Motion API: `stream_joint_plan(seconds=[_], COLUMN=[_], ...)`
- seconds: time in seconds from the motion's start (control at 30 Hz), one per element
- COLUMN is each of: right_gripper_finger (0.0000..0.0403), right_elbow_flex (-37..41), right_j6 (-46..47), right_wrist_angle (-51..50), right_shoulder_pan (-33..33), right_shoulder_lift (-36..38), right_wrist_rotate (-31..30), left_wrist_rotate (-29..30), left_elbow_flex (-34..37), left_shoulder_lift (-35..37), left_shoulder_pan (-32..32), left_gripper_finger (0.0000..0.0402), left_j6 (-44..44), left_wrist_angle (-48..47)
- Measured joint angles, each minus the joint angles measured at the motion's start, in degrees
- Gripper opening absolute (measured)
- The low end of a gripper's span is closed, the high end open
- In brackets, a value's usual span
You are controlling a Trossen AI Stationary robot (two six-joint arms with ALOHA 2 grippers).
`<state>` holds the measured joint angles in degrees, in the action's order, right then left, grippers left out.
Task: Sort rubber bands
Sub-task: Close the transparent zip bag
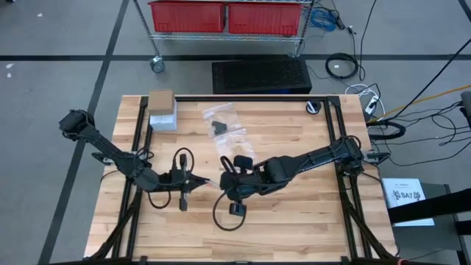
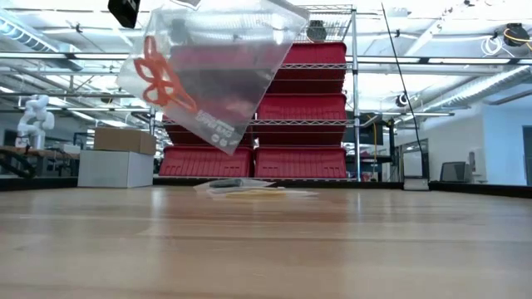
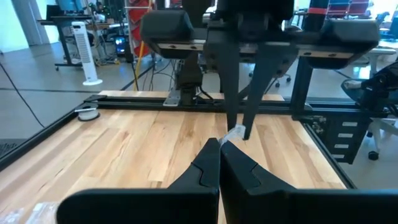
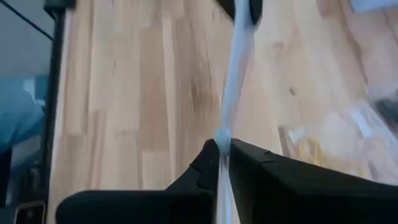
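1. Bag: a clear plastic bag [image 2: 212,71] hangs above the counter [image 1: 294,221], carried between the two tools near the counter's middle.
2. Left tool [image 3: 219,163]: fingers pressed together on the bag's edge. Right tool [image 4: 222,163]: pinching the opposite edge, film running up from its tips. Probably a two-point hold to keep the mouth reachable.
3. Orange rubber bands [image 2: 158,75] sit inside the hanging bag, bunched at one side.
4. Further bags [image 1: 228,129] lie flat nearer the far edge, one with pale yellow bands [image 4: 314,151], likely awaiting sorting.
5. Cardboard box [image 1: 161,109] rests at the far left corner.
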<state>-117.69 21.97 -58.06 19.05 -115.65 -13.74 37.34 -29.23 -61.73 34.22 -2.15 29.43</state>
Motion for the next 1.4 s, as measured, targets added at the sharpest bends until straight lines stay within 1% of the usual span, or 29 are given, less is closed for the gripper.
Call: stream_joint_plan(seconds=[0.7,0.9,1.0,1.1,1.17,1.27,1.4], right_gripper_finger=[0.0004,0.0007,0.0026,0.0058,0.0081,0.0115,0.0154], right_elbow_flex=[0.1,0.1,0.1,0.2,0.2,0.2,0.2], right_j6=[7.9,8.9,10.2,10.4,10.4,10.4,10.3], right_wrist_angle=[-17.4,-19.4,-19.9,-22.5,-22.1,-23.3,-23.4], right_shoulder_pan=[1.3,1.9,2.1,2.2,2.2,2.1,2.1], right_shoulder_lift=[0.0,0.0,0.0,-0.1,-0.1,-0.1,-0.1], right_wrist_rotate=[-0.1,-0.5,-0.5,0.7,0.6,-0.2,-2.7], left_wrist_rotate=[0.2,0.1,0.1,0.4,0.5,0.5,0.7], left_elbow_flex=[0.0,0.0,0.0,0.0,0.0,0.0,0.0], left_shoulder_lift=[0.1,0.1,0.1,0.2,0.2,-0.1,-1.3], left_shoulder_pan=[0.0,0.0,-0.1,-0.9,-1.5,-2.4,-3.1], left_gripper_finger=[0.0001,0.0001,0.0001,0.0002,0.0009,0.0027,0.0066], left_j6=[0.0,-0.5,-2.2,-5.3,-7.6,-9.5,-9.6], left_wrist_angle=[0.1,-0.4,-3.0,-6.6,-9.3,-11.3,-11.2])
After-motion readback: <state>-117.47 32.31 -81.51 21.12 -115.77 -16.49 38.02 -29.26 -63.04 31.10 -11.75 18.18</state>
